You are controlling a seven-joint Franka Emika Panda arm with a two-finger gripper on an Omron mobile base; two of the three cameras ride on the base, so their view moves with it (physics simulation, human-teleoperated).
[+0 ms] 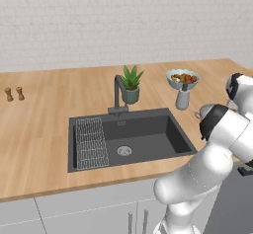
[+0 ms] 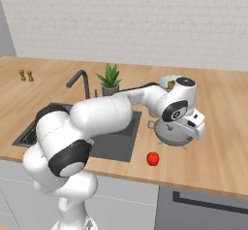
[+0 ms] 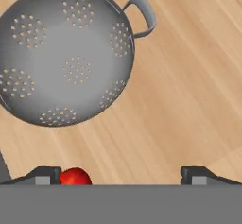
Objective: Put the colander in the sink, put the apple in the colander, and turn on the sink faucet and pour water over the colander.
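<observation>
- Right now we are hovering our gripper point(image 3: 121, 175) over the wooden counter point(image 1: 44, 129), to the right of the sink point(image 1: 148, 129), with the jaws standing wide apart and nothing between them.
- We are looking down through the hand view at the colander point(image 3: 64, 53), which is sitting upright on the counter with its bowl empty and one loop handle sticking out at the upper right.
- We are seeing the apple point(image 3: 75, 176) beside one fingertip point(image 3: 45, 175) in that view; whether the two are touching we cannot tell.
- In the right base view we are holding the hand just above the colander point(image 2: 172, 136), and the apple point(image 2: 153, 158) is lying on the counter near its front, close to the counter's edge.
- We are leaving the sink faucet point(image 1: 118, 92) standing behind the basin with its spout bent over it, no water showing.
- Beside the faucet a potted plant point(image 1: 131, 85) is standing, and further right a fruit bowl point(image 1: 183, 80).
- Far to the left two small shakers point(image 1: 14, 94) are standing together.
</observation>
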